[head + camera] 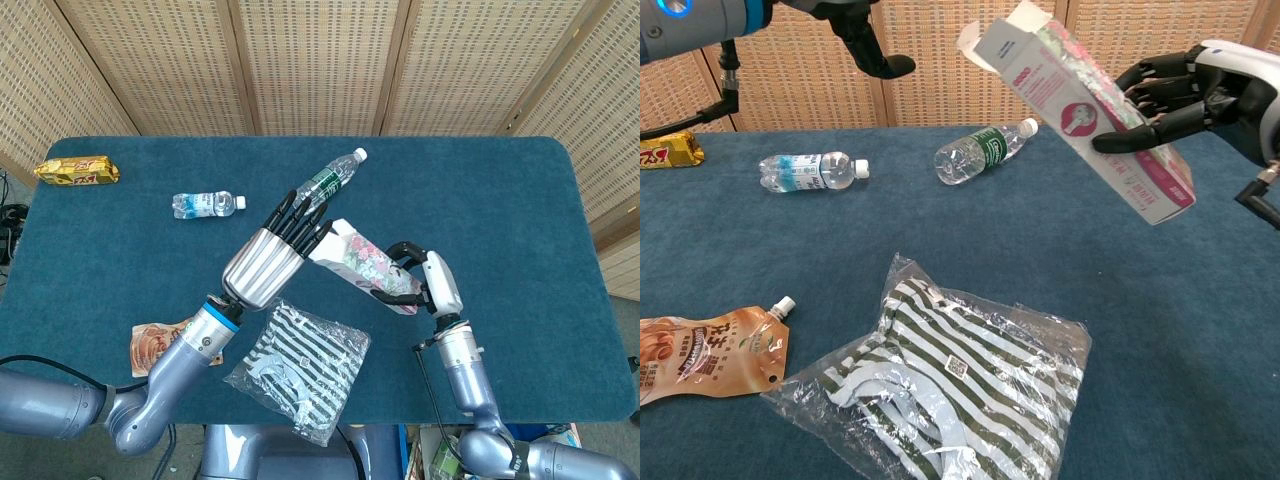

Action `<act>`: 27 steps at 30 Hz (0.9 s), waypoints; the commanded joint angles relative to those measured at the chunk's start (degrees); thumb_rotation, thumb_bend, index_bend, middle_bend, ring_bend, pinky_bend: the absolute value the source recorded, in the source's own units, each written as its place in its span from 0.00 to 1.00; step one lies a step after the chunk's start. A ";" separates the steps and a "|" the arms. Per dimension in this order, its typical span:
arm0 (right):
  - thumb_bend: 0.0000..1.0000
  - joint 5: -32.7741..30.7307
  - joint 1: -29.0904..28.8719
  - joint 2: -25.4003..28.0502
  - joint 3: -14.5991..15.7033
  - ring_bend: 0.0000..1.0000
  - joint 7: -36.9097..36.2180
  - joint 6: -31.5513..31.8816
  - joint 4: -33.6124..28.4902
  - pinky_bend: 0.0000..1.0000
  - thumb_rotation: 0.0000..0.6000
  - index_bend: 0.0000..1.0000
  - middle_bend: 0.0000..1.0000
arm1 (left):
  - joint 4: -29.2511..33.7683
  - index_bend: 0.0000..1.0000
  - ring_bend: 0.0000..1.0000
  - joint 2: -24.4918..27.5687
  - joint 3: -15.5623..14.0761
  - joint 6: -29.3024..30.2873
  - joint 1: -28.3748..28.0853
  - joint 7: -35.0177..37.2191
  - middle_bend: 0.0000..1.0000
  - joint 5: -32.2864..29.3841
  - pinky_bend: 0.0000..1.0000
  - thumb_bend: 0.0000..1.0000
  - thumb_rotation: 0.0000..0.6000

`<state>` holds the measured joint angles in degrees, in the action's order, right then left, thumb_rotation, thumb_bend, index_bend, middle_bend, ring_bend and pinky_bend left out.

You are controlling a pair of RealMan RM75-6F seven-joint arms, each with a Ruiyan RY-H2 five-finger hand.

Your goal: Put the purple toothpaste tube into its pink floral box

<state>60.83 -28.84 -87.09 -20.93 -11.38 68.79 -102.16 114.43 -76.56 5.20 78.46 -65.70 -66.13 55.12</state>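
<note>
The pink floral box (366, 266) is lifted off the table and tilted steeply, its open flap end (998, 32) up and to the left. My right hand (432, 286) grips the box's lower end from the right, with its fingers (1145, 105) wrapped over the printed side. My left hand (272, 256) has straight, spread fingers, and its fingertips (318, 226) sit at the box's open end. In the chest view only the left hand's thumb (876, 56) and wrist show, at the top edge. The purple toothpaste tube shows in neither view; whether it is inside the box cannot be seen.
A striped bag in clear wrap (298, 370) lies in front of both arms. A brown spouted pouch (158, 345) lies at the front left. Two water bottles (328, 182) (207, 204) and a gold snack pack (77, 171) lie further back on the blue table (500, 200).
</note>
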 commanded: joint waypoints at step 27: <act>0.11 3.04 9.88 1.13 13.04 0.26 11.65 2.15 21.03 0.37 1.00 0.57 0.35 | -5.57 0.02 0.00 5.43 -12.16 9.72 26.65 30.70 0.00 23.47 0.00 0.36 1.00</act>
<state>64.21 -19.32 -85.37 -8.25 0.78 71.78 -82.13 109.94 -70.65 -6.34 87.32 -40.17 -36.42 77.28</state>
